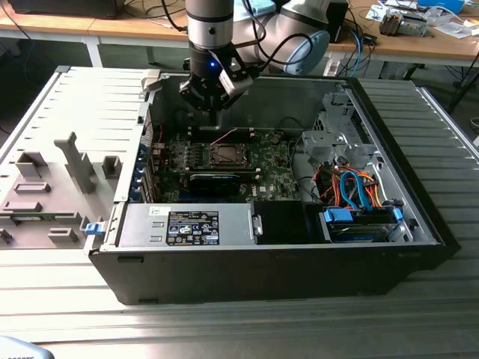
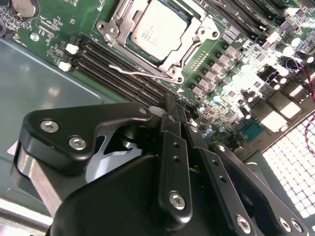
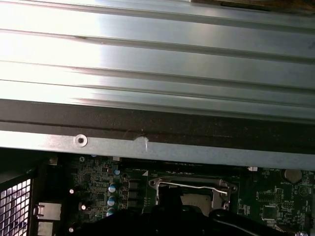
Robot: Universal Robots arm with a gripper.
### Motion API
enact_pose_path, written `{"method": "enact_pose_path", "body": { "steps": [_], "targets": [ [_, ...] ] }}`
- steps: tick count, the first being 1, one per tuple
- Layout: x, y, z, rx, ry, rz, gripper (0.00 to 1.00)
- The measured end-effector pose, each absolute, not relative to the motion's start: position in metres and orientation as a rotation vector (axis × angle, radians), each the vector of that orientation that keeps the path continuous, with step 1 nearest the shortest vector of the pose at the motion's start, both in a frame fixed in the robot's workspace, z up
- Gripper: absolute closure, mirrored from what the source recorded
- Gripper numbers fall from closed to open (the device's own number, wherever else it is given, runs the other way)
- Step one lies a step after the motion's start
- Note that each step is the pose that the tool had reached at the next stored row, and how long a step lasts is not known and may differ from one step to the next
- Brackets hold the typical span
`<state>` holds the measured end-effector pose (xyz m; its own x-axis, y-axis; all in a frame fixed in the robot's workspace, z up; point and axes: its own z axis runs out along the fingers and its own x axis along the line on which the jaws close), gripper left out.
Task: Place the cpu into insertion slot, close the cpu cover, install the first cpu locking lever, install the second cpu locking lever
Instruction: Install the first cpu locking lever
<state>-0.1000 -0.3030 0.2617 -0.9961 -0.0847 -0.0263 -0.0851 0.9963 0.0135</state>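
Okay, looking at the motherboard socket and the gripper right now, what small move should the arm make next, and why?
Probably lower the black gripper toward the thin wire locking lever. The silvery-grey square cpu already sits in the metal-rimmed insertion slot, with the silvery frame cover apparently lying around it, while the gripper hovers above the board holding nothing.
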Motion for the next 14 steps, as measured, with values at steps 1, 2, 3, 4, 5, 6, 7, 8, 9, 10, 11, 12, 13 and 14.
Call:
{"method": "enact_pose_path", "body": {
  "steps": [1, 2, 3, 4, 5, 6, 7, 8, 9, 10, 11, 12, 13, 14],
  "targets": [
    [-0.0998, -0.3030, 0.2617, -0.132, 3.113, 0.023, 0.89],
    [-0.0995, -0.3030, 0.2616, -0.132, 3.113, 0.023, 0.89],
    [-0.0992, -0.3030, 0.2615, -0.132, 3.113, 0.023, 0.89],
    [-0.0986, -0.3030, 0.2614, -0.132, 3.113, 0.023, 0.89],
    [-0.0982, -0.3030, 0.2613, -0.132, 3.113, 0.023, 0.89],
    [-0.0980, -0.3030, 0.2611, -0.132, 3.113, 0.023, 0.89],
    [-0.0978, -0.3030, 0.2611, -0.132, 3.113, 0.023, 0.89],
    [-0.0975, -0.3030, 0.2609, -0.132, 3.113, 0.023, 0.89],
    [-0.0973, -0.3030, 0.2608, -0.132, 3.113, 0.023, 0.89],
    [-0.0972, -0.3030, 0.2607, -0.132, 3.113, 0.023, 0.89],
    [-0.0970, -0.3029, 0.2606, -0.132, 3.113, 0.022, 0.89],
    [-0.0968, -0.3030, 0.2605, -0.132, 3.113, 0.023, 0.89],
    [-0.0965, -0.3030, 0.2603, -0.132, 3.113, 0.023, 0.89],
    [-0.0963, -0.3030, 0.2601, -0.132, 3.113, 0.023, 0.89]
  ]
}}
